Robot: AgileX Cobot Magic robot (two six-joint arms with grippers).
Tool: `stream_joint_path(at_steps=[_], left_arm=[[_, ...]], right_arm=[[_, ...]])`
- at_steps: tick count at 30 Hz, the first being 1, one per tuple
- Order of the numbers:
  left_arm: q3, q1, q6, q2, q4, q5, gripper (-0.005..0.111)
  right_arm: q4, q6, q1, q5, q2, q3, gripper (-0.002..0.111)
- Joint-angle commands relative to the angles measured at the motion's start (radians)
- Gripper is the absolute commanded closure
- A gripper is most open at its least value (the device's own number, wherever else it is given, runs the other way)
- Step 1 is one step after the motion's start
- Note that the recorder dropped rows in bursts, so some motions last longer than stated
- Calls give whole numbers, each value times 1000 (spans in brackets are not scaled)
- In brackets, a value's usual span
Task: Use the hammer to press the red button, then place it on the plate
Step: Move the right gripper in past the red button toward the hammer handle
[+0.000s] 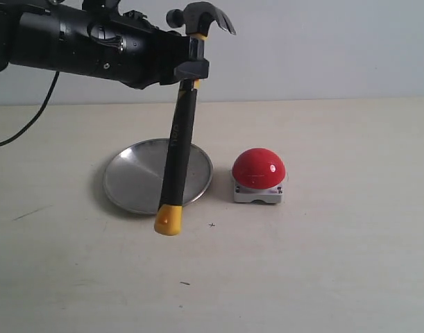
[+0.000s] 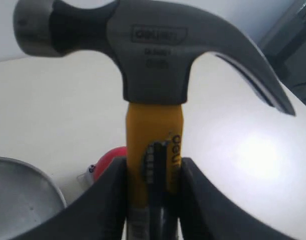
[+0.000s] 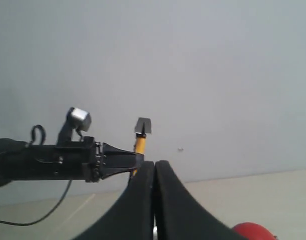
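**Fig.** Near to far. Counter (image 1: 323, 263), front: hammer (image 1: 178, 159) hangs almost upright, head up, yellow end low, apparently clear of the surface, in front of plate (image 1: 128, 184). Button (image 1: 259, 168) sits just beside plate on the right, apart from hammer. Above: left fingers (image 2: 110, 200) pinch hammer's yellow neck, right under the head. Right fingers (image 3: 142, 200) pressed together, empty. Risks (judged): grip so near the head lets the long handle swing or slip; handle end may glance off the dome w/o pressing, or clip the plate rim.
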State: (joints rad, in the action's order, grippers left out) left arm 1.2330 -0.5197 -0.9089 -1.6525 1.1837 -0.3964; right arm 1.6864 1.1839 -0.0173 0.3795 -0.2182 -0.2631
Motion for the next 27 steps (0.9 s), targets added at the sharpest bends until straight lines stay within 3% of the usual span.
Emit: stream_joint_path(at_steps=[1, 5, 7, 16, 22, 27], left_arm=[[7, -5, -10, 40, 42, 29, 107], [7, -5, -6, 53, 61, 9, 107], [7, -5, -6, 53, 73, 7, 107], [7, -5, -3, 53, 87, 25, 107], [7, -5, -10, 53, 79, 99, 107], [7, -5, -10, 53, 74, 157, 107]], right_arm=[[10, 71, -6, 28, -215, -47, 108], [38, 88, -6, 201, -569, -54, 108], [58, 218, -6, 253, -738, -55, 108], [58, 400, 0, 448, -1131, -237, 108], [58, 567, 194, 255, -1144, -363, 107], [58, 569, 317, 172, -1144, -413, 93]])
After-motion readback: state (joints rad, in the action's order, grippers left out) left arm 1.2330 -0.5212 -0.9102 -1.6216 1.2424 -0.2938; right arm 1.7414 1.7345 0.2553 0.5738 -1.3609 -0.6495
